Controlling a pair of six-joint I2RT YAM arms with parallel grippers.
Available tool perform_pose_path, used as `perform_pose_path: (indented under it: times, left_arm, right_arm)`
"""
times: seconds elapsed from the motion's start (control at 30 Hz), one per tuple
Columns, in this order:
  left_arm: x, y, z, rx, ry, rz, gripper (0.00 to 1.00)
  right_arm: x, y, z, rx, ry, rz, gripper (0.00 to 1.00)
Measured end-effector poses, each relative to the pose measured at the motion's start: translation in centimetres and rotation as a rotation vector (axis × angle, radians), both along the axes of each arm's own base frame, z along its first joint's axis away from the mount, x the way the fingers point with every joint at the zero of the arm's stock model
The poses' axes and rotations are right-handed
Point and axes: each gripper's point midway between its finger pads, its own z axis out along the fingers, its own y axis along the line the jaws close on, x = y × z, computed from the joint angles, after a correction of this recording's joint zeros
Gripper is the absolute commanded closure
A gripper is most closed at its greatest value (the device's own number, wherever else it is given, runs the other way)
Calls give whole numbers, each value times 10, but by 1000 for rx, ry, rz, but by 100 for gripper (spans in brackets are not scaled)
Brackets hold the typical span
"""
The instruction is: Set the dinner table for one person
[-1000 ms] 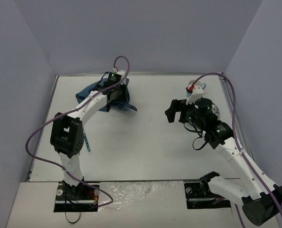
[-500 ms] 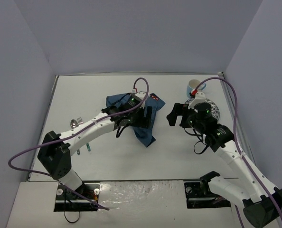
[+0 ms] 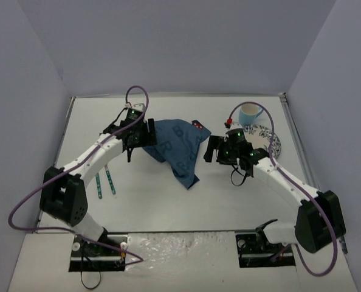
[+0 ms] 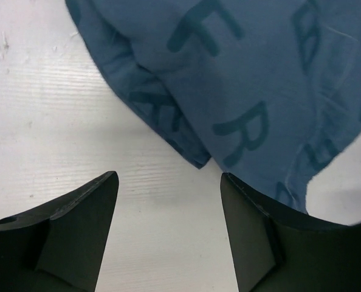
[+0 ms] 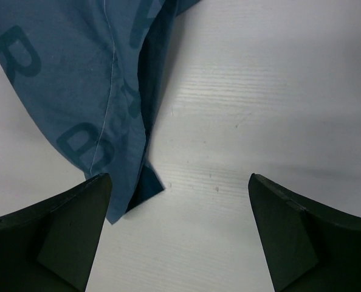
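The dinner table (image 3: 186, 207) is a big white top. A dark blue letter-printed cloth (image 3: 177, 147) lies rumpled near its middle. My left gripper (image 3: 144, 137) hovers at the cloth's left edge, open, with only bare table (image 4: 59, 109) between its fingers (image 4: 77, 231); the cloth (image 4: 241, 79) reaches just past the right finger. My right gripper (image 3: 212, 149) is at the cloth's right edge, also open and wide. In the right wrist view a corner of the cloth (image 5: 77, 79) lies by the left finger (image 5: 65, 231), with white table (image 5: 259, 91) in the gap.
A light blue cup (image 3: 248, 112) stands at the back right, with a patterned plate (image 3: 270, 141) just in front of it, partly under the right arm. Two teal-handled pieces of cutlery (image 3: 105, 182) lie at the left. Something small and red (image 3: 197, 125) shows at the cloth's far edge.
The left gripper carried the cloth from the back left to the middle, let it go and drew back left. The right arm swung left to the cloth's right edge.
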Motion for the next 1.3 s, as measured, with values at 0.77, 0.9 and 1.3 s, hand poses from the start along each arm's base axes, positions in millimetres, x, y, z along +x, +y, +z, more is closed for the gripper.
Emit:
perform_pose_path:
  times: [0.77,0.9,1.3]
  left_arm:
    - [13,18,-116,-68,178,133,46]
    - [23,13,-115,-87,155,127,46]
    - [44,9,-116,-101,119,168,56]
  right_arm:
    - [54,63,-52,52,11,160,12]
    - [56,67,-60,61,21,173,12]
    - [62,77,-76,70,22,188,13]
